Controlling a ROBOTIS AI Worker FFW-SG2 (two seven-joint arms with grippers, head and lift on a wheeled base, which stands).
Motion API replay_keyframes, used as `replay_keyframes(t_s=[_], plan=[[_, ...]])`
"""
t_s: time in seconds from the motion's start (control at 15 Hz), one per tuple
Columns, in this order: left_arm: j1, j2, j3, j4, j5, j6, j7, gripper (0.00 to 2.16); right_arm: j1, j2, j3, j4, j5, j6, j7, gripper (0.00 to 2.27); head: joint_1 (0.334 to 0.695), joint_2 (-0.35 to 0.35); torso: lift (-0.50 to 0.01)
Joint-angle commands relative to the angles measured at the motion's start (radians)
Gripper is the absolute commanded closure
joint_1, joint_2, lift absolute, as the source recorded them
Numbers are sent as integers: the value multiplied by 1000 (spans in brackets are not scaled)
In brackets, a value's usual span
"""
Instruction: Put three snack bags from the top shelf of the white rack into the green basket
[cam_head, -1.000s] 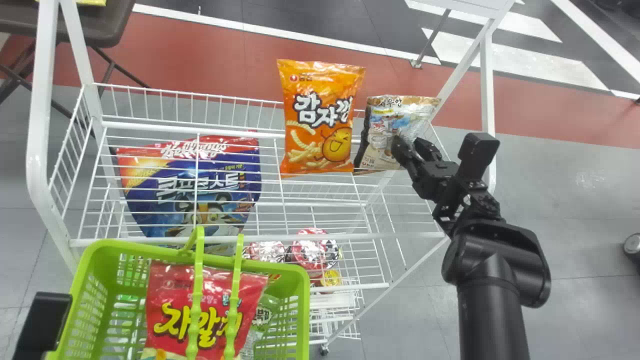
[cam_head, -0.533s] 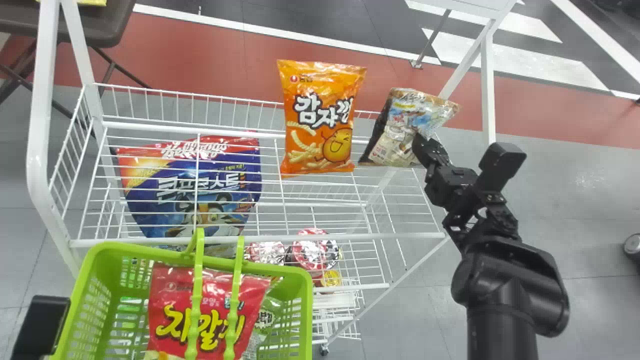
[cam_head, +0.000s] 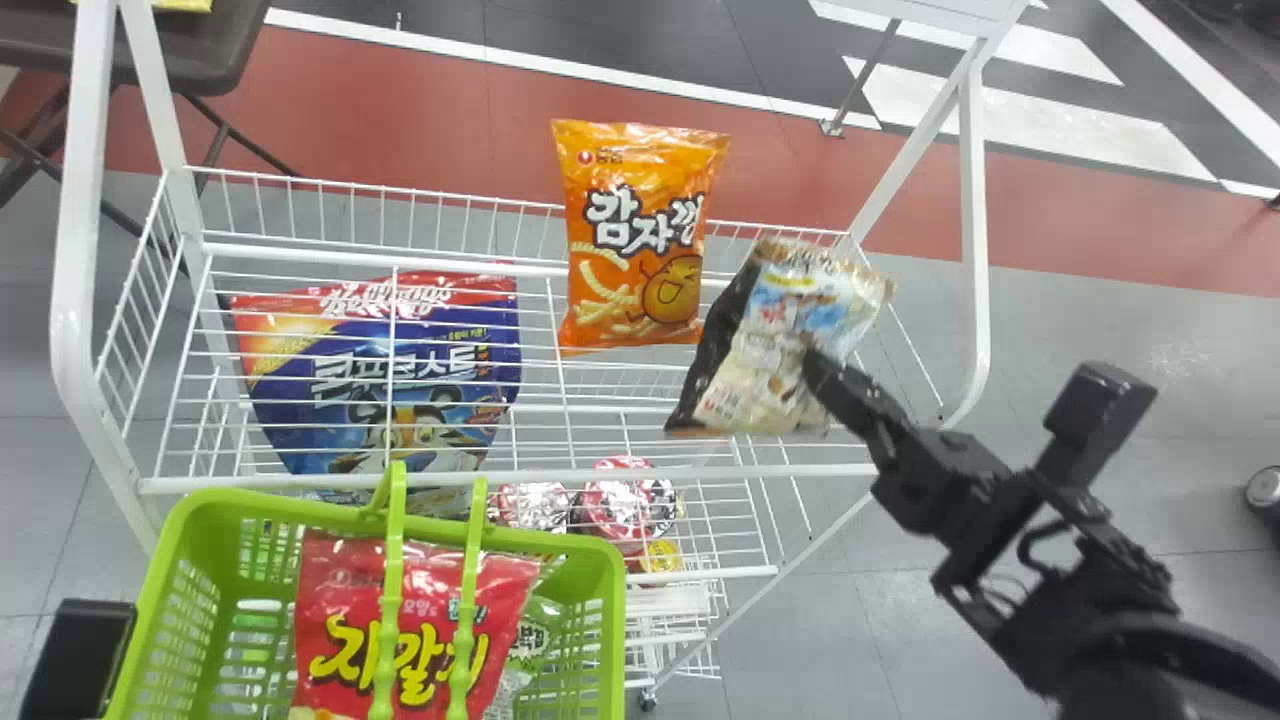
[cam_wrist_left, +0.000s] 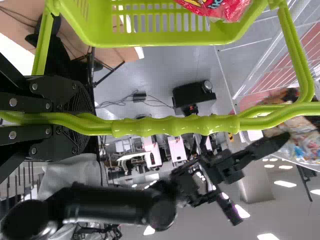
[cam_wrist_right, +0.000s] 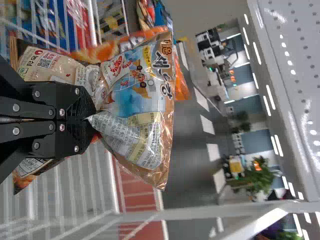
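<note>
Presently, right fingers (cam_wrist_right: 81, 107): pinching brown bag (cam_head: 740, 370); slick film may slip.
Left fingers (cam_wrist_left: 79, 102): pinching basket handle (cam_wrist_left: 175, 126); tilting could spill.
Rack's front edge (cam_head: 640, 474): could snag bag.

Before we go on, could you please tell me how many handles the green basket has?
2: a left handle and a right handle, side by side above the red bag; none seems hidden.

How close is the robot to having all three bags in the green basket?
Two of three look done: a red bag and a pale green bag are in the basket. The third, a brown bag, is pinched in the right gripper, outside the basket. What seems left is carrying it over and letting go.
</note>
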Motion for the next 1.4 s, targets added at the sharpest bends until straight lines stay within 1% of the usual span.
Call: replay_keyframes(t_s=[0.0,0.07,0.2,0.33,0.47,0.73,0.93,1.07,1.2,1.27,1.33], plan=[[0,0,-1,-2,0,7,1,2142,124,6,-11,-119,-76,111,35,2105,695,-350,0],[9,0,2,-3,2,7,1,2142,136,6,-12,-133,-100,200,60,2105,695,-350,0],[34,-5,6,-22,2,7,4,2142,148,6,-8,-140,-142,412,147,2105,695,-350,0],[35,-8,2,-20,0,7,7,2142,194,6,14,-136,-146,482,202,2105,695,-350,0],[41,-9,-4,-22,0,7,12,2142,208,6,40,-130,-153,562,248,2105,695,-350,0],[46,-11,-11,-20,-2,7,15,2142,230,6,103,-47,-133,575,259,2105,695,-350,0],[48,-11,-9,-20,-2,7,12,2142,228,6,207,30,-56,519,256,2105,695,-350,0],[48,-11,-11,-22,-3,7,12,2142,217,6,267,41,7,516,250,2105,695,-350,0],[48,-11,-11,-23,-3,7,12,2142,196,6,279,45,30,504,219,2098,695,-350,0],[49,-11,-9,-23,-3,7,11,2142,185,6,279,51,35,504,199,2061,695,-350,0],[49,-11,-9,-23,-3,7,9,2142,176,6,279,53,41,501,186,1663,695,-350,0]])
